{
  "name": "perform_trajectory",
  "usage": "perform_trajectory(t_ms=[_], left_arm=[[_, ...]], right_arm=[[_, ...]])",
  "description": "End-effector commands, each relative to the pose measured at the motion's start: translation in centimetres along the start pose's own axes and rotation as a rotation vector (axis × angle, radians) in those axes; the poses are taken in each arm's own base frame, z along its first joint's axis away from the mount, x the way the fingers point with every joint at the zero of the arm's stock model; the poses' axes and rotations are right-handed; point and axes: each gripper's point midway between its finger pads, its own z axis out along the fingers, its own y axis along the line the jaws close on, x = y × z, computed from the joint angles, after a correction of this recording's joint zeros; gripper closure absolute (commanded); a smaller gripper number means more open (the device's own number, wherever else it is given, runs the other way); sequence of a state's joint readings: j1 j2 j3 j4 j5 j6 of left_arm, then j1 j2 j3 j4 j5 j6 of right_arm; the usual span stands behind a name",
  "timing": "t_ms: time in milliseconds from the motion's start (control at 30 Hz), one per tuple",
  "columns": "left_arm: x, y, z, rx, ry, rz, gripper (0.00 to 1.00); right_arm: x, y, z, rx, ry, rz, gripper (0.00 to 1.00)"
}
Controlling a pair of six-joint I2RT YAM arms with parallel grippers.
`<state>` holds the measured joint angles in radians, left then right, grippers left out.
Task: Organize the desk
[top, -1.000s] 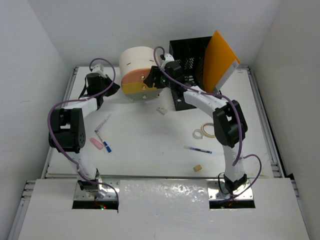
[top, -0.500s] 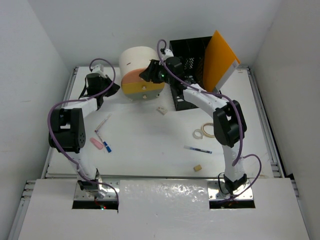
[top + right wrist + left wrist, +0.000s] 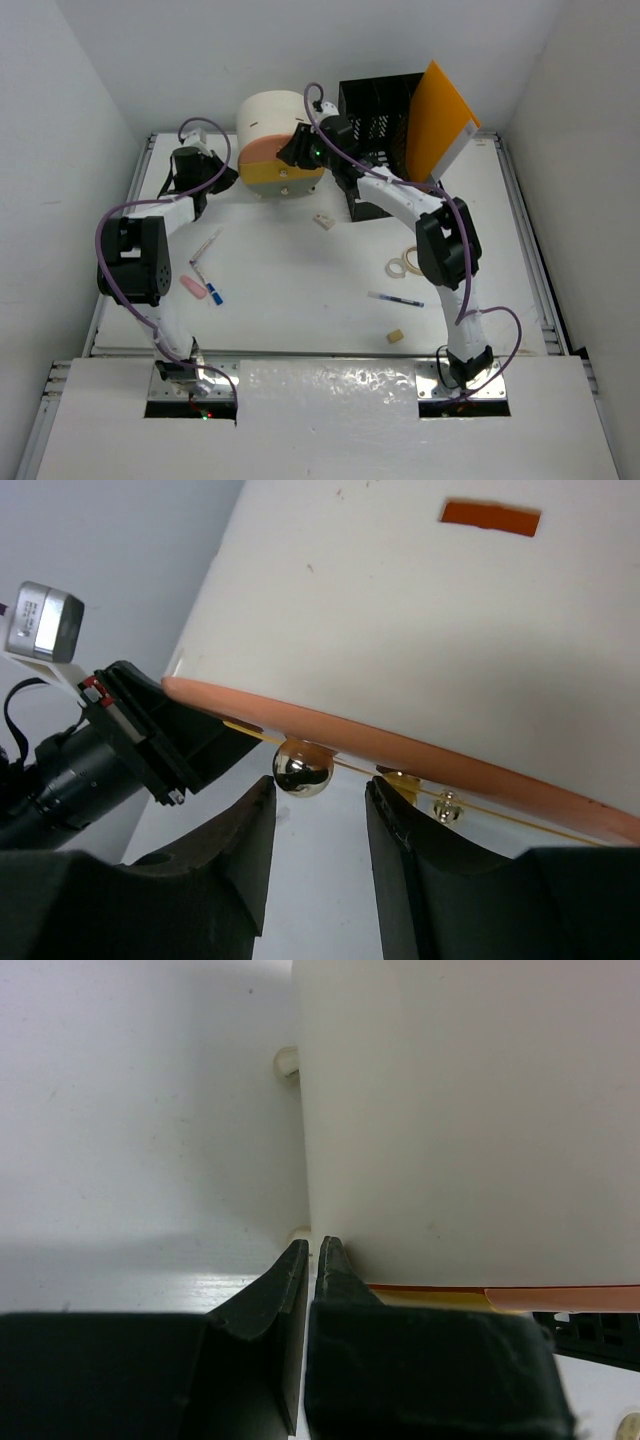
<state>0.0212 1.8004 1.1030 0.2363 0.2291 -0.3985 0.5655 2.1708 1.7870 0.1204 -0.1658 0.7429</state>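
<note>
On the desk, at the back, stands a round cream container with orange, yellow and grey-green drawers. My right gripper is at its front. In the right wrist view, my right gripper is open. A shiny metal ball knob under the orange rim sits just past its left fingertip. A second small knob shows to the right. My left gripper is shut and empty at the container's left side. In the left wrist view, my left gripper rests beside the cream wall.
A black crate with an orange folder stands at the back right. Tape rolls, a pen, a small tan block and a white piece lie mid-desk. Pens and a pink item lie at the left.
My right gripper has moved a little back and left along the container's front, and its jaws have narrowed. The left arm has not moved.
</note>
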Motion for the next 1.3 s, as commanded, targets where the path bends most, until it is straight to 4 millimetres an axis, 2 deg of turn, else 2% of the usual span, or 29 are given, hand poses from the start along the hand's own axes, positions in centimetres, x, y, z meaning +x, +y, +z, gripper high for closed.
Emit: perform_trajectory(t_ms=[0, 400, 567, 667, 867, 1033, 1267], left_arm=[[-1.9, -1.6, -0.5, 0.044, -0.063, 0.018, 1.0], [-1.7, -1.6, -0.7, 0.048, -0.066, 0.005, 1.0], [-1.5, -1.5, -0.7, 0.046, -0.066, 0.004, 1.0], [-1.4, -1.5, -0.8, 0.045, -0.068, 0.005, 1.0], [-1.4, -1.3, -0.9, 0.039, -0.069, 0.007, 1.0], [-1.5, -1.3, -0.9, 0.035, -0.073, 0.014, 1.0], [-1.1, -1.0, -0.9, 0.026, -0.066, 0.014, 1.0]], right_arm=[[-2.5, 1.3, 0.0, -0.001, -0.071, -0.04, 0.61], [-2.6, 2.4, 1.4, -0.039, -0.109, -0.004, 0.65], [-2.5, 2.7, 1.3, -0.032, -0.127, -0.021, 0.71], [-2.8, 2.6, 1.0, -0.009, -0.145, -0.041, 0.69], [-3.4, 2.6, 0.7, 0.01, -0.172, -0.046, 0.58], [-3.2, 2.8, 0.6, 0.01, -0.183, -0.045, 0.59], [-4.7, 2.7, 0.1, 0.043, -0.241, -0.048, 0.61]])
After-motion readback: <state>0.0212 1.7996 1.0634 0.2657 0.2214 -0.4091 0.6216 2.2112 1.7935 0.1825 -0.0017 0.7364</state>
